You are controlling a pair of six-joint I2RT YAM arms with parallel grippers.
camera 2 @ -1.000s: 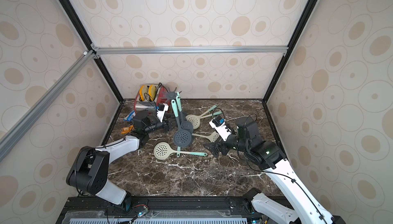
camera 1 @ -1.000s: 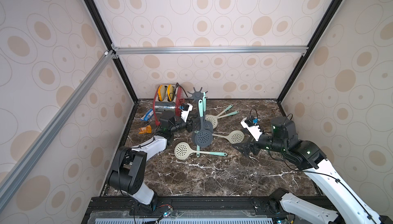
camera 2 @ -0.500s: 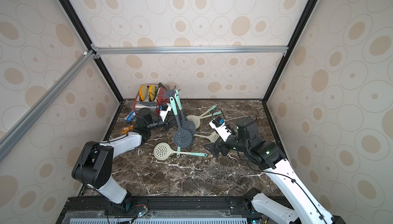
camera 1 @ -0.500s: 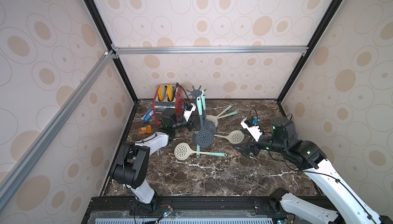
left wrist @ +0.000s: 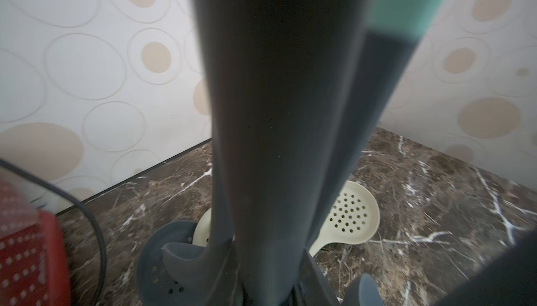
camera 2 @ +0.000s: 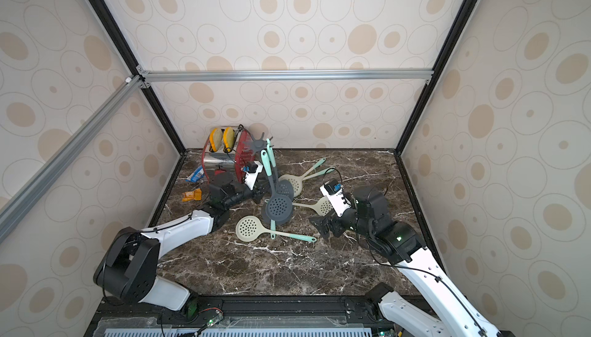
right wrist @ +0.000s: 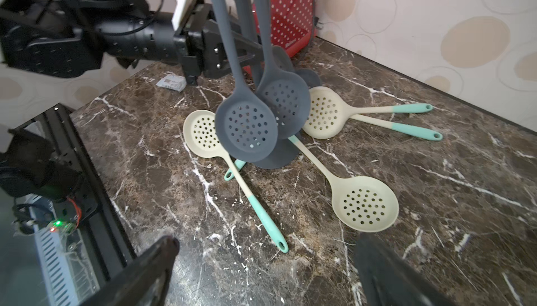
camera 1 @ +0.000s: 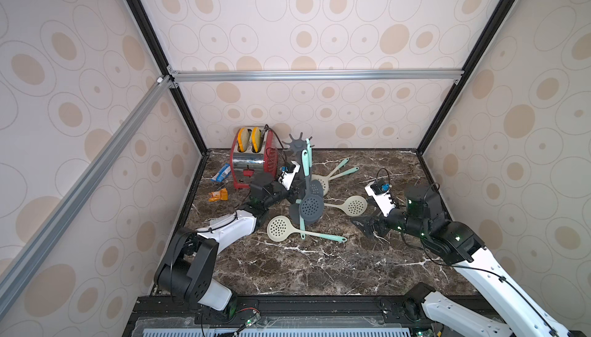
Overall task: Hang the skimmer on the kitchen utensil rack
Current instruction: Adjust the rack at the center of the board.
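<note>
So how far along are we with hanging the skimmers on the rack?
Done: two dark grey skimmers hang on the kitchen utensil rack. In hand: the left gripper appears clamped on its pole; the right gripper is open and empty. Left: four cream skimmers lie on the table.

Cream walls printed with beige ovals and thin grey rings close in the back and both sides in both top views. Black posts run down the corners; silver rails cross mid-frame and slant toward the lower left. The floor is dark brown marble with white veins, evenly lit.
</note>
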